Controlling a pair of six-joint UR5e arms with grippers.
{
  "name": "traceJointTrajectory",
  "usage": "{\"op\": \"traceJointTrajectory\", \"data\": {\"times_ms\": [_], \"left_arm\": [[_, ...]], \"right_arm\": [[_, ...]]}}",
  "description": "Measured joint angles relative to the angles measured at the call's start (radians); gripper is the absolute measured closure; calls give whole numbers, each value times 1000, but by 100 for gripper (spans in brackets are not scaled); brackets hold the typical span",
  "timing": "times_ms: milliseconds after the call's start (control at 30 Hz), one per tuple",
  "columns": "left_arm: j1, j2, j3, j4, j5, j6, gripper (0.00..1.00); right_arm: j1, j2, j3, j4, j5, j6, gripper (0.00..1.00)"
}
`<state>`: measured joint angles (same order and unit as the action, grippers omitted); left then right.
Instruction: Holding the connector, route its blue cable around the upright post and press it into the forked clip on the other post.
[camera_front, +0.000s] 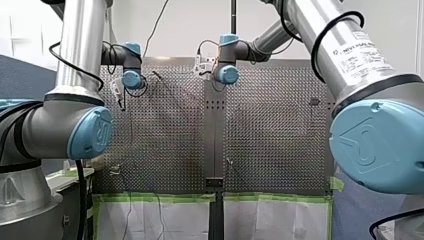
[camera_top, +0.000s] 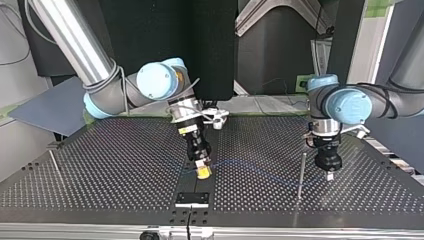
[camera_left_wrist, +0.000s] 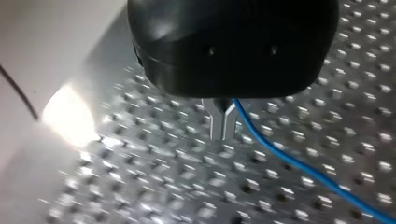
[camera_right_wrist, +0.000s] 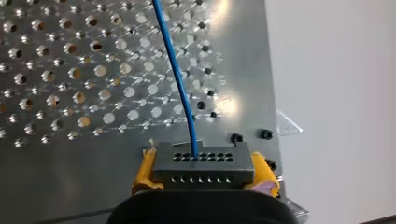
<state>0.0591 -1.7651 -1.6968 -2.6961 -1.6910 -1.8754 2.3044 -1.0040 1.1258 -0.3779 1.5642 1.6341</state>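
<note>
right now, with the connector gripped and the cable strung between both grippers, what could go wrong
1. The blue cable leaves the connector through one small hole. A hard pull by my left gripper could strain it there.
2. The upright post is thin and close beside my left gripper, so swinging round it could knock it.
3. The cable seems pinched only near the base of the metal fingers, so it may slip free.
</note>
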Motion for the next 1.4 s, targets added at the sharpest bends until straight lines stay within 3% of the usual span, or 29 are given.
{"op": "traceJointTrajectory", "data": {"times_ms": [367, 567, 800, 833, 867, 933, 967, 1000, 1033, 1100, 1400], "left_arm": [[-3, -64, 0, 1, 27, -4, 100], [-9, -96, 0, -1, 29, -8, 93], [-16, -103, -1, -3, 43, -15, 87], [-17, -103, -1, -3, 43, -15, 75], [-18, -103, -1, -4, 43, -15, 75], [-19, -103, -2, -5, 39, -14, 49], [-20, -104, -3, -5, 37, -14, 49], [-20, -104, -3, -5, 35, -13, 34], [-20, -104, -3, -5, 33, -14, 5], [-21, -104, -3, -7, 31, -15, 0], [-25, -104, -4, -15, 6, -28, 0]], "right_arm": [[1, 53, -1, 33, 24, -12, 100], [5, 71, 0, 52, 27, -17, 100], [15, 119, 16, 97, 67, -36, 100], [17, 123, 24, 96, 70, -37, 100], [18, 126, 31, 93, 72, -37, 100], [20, 130, 47, 84, 73, -37, 100], [21, 131, 55, 79, 74, -37, 100], [22, 132, 62, 74, 74, -36, 100], [22, 133, 71, 66, 74, -36, 100], [23, 134, 85, 54, 74, -35, 100], [26, 139, 166, 7, 76, -34, 100]]}}
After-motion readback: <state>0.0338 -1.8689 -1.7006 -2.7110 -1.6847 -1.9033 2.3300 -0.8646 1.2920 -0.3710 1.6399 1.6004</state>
